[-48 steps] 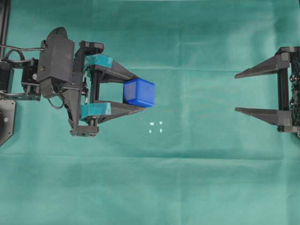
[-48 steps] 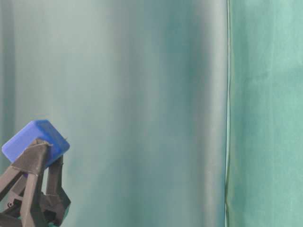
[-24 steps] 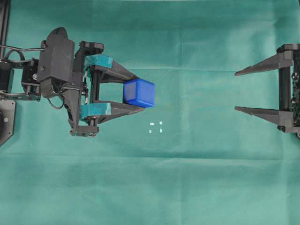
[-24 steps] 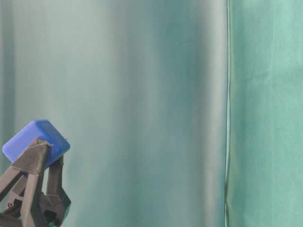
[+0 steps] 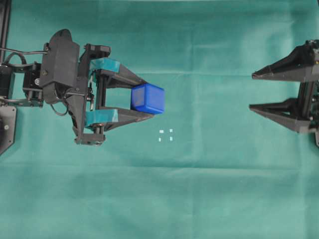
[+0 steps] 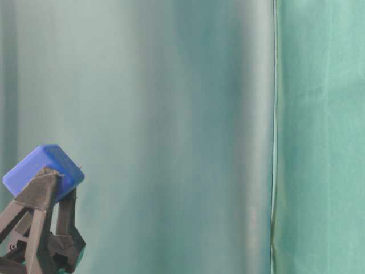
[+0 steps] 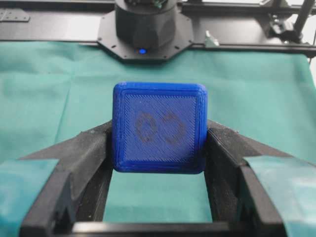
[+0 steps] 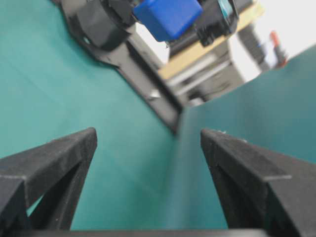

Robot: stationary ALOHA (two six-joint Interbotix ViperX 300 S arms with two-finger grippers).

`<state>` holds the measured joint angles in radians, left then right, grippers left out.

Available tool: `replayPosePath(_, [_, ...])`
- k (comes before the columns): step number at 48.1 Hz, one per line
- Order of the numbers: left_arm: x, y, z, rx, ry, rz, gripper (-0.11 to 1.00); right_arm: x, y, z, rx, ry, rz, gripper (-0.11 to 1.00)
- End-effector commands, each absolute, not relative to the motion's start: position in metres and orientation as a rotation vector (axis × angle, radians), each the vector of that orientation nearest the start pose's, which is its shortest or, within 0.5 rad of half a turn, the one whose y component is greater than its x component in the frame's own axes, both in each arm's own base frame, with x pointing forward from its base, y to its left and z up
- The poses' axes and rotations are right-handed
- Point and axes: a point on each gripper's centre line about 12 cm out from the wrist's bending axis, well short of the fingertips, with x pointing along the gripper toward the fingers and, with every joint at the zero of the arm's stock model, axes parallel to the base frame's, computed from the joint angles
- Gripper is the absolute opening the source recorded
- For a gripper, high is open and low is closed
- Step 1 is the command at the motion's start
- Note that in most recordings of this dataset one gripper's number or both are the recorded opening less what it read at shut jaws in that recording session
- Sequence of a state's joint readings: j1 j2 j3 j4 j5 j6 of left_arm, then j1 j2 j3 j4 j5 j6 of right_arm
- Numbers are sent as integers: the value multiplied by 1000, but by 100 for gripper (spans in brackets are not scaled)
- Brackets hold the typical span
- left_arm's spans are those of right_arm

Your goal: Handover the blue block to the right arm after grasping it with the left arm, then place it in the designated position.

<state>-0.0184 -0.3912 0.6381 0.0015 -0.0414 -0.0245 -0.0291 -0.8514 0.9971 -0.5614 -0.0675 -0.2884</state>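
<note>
The blue block (image 5: 148, 98) hangs above the green cloth, pinched at the tips of my teal-taped left gripper (image 5: 147, 99), which is shut on it. In the left wrist view the block (image 7: 159, 127) fills the gap between both fingers, its embossed face toward the camera. At table level the block (image 6: 43, 169) sits tilted atop the left gripper's fingers (image 6: 35, 201). My right gripper (image 5: 252, 91) stands open and empty at the far right, tips pointing left toward the block, a wide stretch of cloth between them. Its wrist view shows the block (image 8: 168, 17) far off. The designated position (image 5: 166, 135) lies below-right of the block.
Green cloth (image 5: 199, 189) covers the table and hangs as a backdrop (image 6: 171, 114). The left arm's base and frame rail (image 5: 6, 30) run along the left edge. The right arm's base (image 7: 145, 24) shows at the cloth's far end in the left wrist view.
The right gripper has rolled about its axis at the far right, its fingers now seen at a slant. The left gripper and block have stayed still.
</note>
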Motion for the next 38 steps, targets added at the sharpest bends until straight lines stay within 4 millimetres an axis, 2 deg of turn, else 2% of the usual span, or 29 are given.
replayPosePath(1, [346,-7,340,-24,172,-19,47,230,-2,326,-991,56,43,93])
replayPosePath(18, [345,-7,340,-26,172,-19,47,231,-5,321,-1205,98,54,93])
replayPosePath(38, [345,-7,340,-24,172,-19,47,231,-6,324,-1220,99,48,92])
